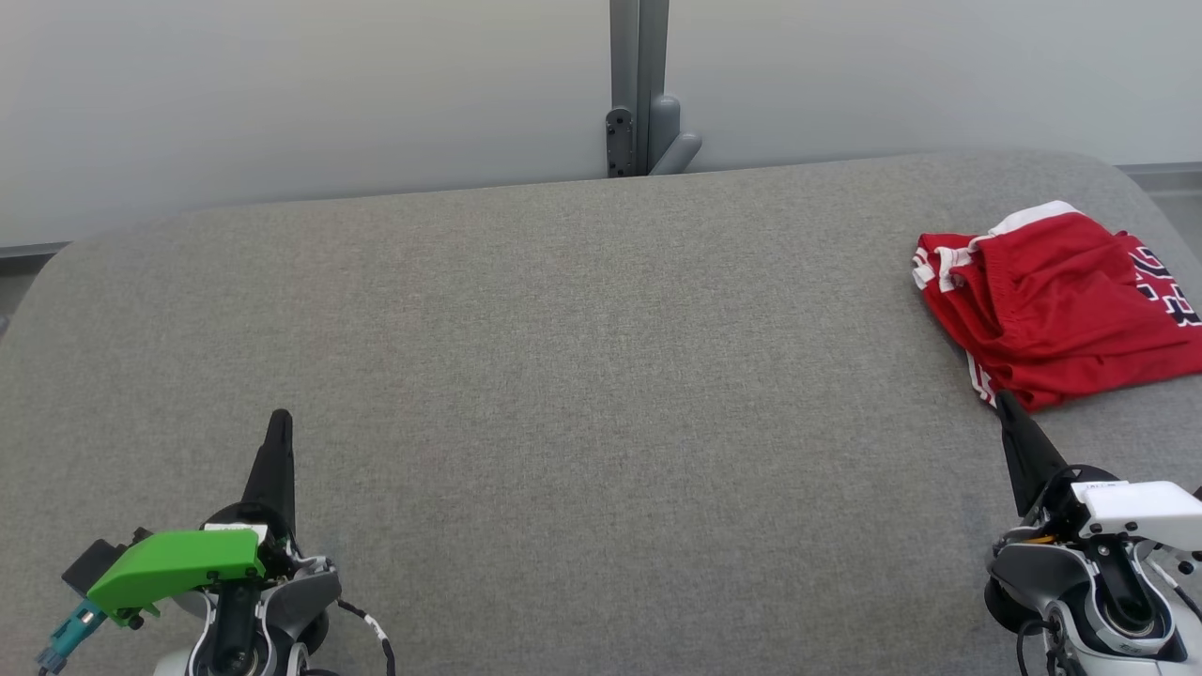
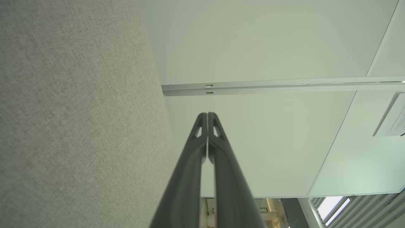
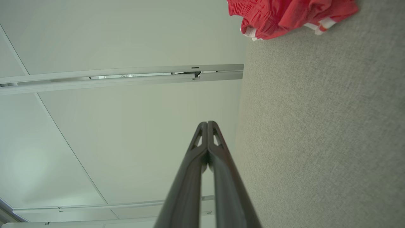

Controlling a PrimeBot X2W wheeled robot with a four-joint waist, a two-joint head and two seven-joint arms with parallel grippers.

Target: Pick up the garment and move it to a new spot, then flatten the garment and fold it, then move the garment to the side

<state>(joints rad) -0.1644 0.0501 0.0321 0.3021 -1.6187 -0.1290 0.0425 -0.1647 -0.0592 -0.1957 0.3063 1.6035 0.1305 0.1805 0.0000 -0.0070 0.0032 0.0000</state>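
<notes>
The red garment (image 1: 1052, 310) lay crumpled at the far right of the grey fabric-covered bench (image 1: 601, 376), its right part cut off by the edge of the head view. White striped trim showed along its left side and top, and dark and white lettering showed near its right side. The left tool (image 1: 280, 420) sat at the near left of the bench, its fingers pressed together and pointing away from the robot, well apart from the garment, with a green cover (image 1: 178, 563) on its wrist. In the left wrist view its fingers met at the tips, holding nothing. The right tool (image 1: 1005, 402) sat at the near right, likewise closed and empty, its tip just beside the garment's near hem; whether it touched the cloth could not be told. In the right wrist view the garment lay beyond the closed fingers and off to one side. A pale wall (image 1: 282, 94) with a grey post (image 1: 639, 84) stood behind the bench
</notes>
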